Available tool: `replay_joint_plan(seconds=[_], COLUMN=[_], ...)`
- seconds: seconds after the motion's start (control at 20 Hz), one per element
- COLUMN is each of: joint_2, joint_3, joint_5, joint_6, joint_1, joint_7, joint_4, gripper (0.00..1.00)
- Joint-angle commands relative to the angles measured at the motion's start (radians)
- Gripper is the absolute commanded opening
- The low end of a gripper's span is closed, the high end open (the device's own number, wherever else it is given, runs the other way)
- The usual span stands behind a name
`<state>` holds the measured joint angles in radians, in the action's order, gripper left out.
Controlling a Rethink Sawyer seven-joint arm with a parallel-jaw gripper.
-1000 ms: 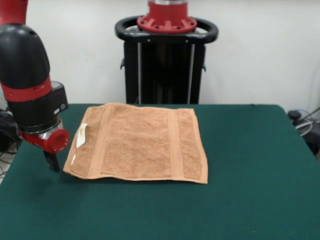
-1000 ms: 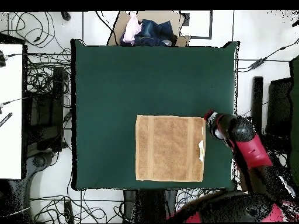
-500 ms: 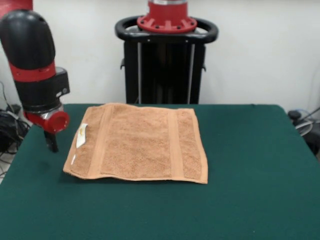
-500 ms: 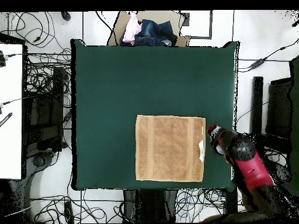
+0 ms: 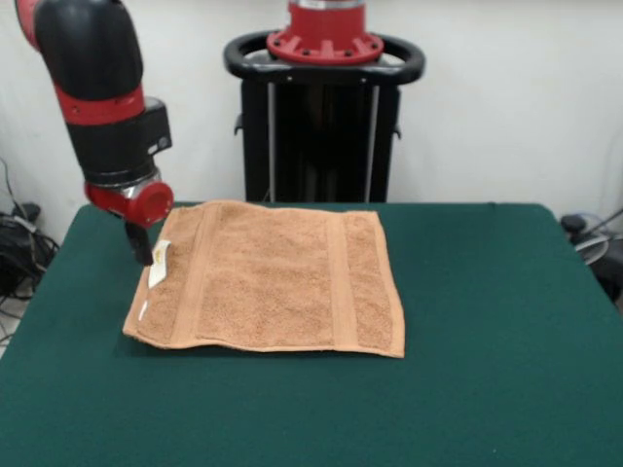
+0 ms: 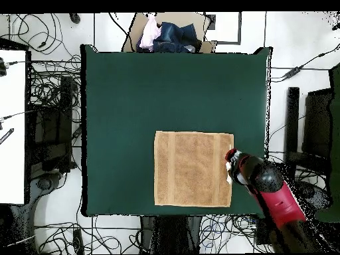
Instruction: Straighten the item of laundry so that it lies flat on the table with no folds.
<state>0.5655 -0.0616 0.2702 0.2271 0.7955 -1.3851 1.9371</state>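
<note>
The item of laundry [image 5: 268, 277], an orange-tan towel with two woven bands, lies spread out as a neat rectangle on the green table [image 5: 487, 321]. Its white label [image 5: 159, 265] sits at the left edge in the front view. My gripper [image 5: 142, 245] hangs from the red and black arm just over that label edge, closer to the near left corner, with nothing visibly in it. In the overhead view the towel [image 6: 192, 169] is near the table's [image 6: 133, 93] lower right, and the gripper [image 6: 230, 157] is over its right edge, where the arm covers part of the label.
A cardboard box with a heap of clothes [image 6: 166, 34] stands past the table's top edge in the overhead view. Cables [image 6: 46, 86] lie on the floor on both sides, and a white surface [image 6: 12, 126] borders the left.
The arm has swung from beside the towel's near label-side corner toward the far end of that edge, and now reaches over the towel's edge. The towel has not moved.
</note>
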Motion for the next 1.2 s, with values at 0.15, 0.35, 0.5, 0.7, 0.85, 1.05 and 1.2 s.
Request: replay_joint_plan(seconds=[0.15, 0.35, 0.5, 0.7, 0.85, 1.05, 1.2], joint_2=[-0.092, -0.113, -0.148, -0.220, -0.256, -0.304, -0.319], joint_3=[-0.166, -0.167, -0.183, -0.178, -0.150, -0.130, -0.099], joint_5=[-0.039, -0.038, -0.043, -0.049, -0.048, -0.057, -0.065], joint_6=[-0.131, -0.098, -0.163, -0.199, -0.201, -0.231, -0.190], joint_1=[0.022, 0.030, 0.031, 0.038, 0.024, 0.014, 0.007], joint_7=[-0.189, -0.175, -0.204, -0.193, -0.176, -0.165, -0.129], joint_4=[0.052, 0.000, 0.002, -0.051, -0.102, -0.165, -0.240], gripper=[0.00, 0.00, 0.00, 0.00, 0.00, 0.00, 0.00])
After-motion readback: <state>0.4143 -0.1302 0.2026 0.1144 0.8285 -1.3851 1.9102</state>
